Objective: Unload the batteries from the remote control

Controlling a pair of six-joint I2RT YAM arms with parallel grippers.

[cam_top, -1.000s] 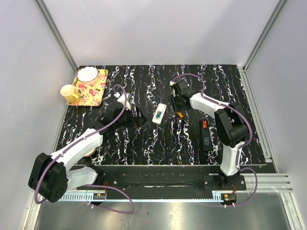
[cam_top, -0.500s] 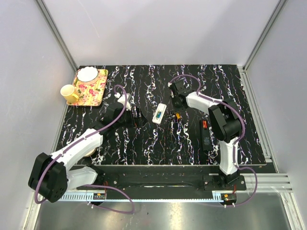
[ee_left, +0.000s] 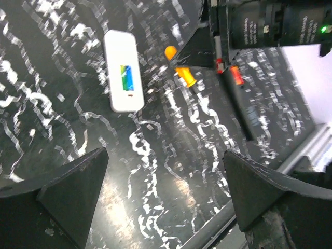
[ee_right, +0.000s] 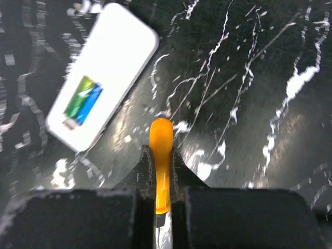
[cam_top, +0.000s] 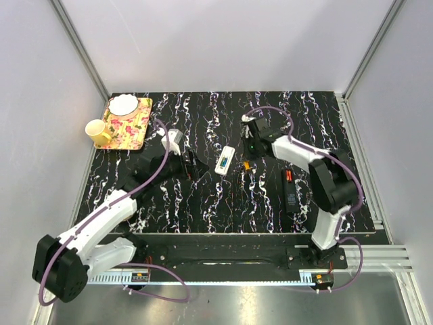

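Observation:
The white remote control (cam_top: 224,160) lies face down mid-table, and blue and green batteries (ee_right: 83,102) show in its open bay. My right gripper (ee_right: 161,155) is shut on a slim orange screwdriver (ee_right: 161,140) just right of that remote, low over the table. My left gripper (ee_left: 166,197) hangs open and empty over bare table, left of the remote. A black remote (cam_top: 291,189) with a red battery (cam_top: 289,175) in it rests to the right.
A floral tray (cam_top: 132,128) holding a white bowl (cam_top: 123,105) sits at the back left, with a yellow mug (cam_top: 97,130) beside it. Grey walls close in the table on three sides. A metal rail runs along the right edge.
My right gripper has closed on the orange screwdriver and shifted slightly. My left elbow has drawn back a little. The white remote has stayed in place.

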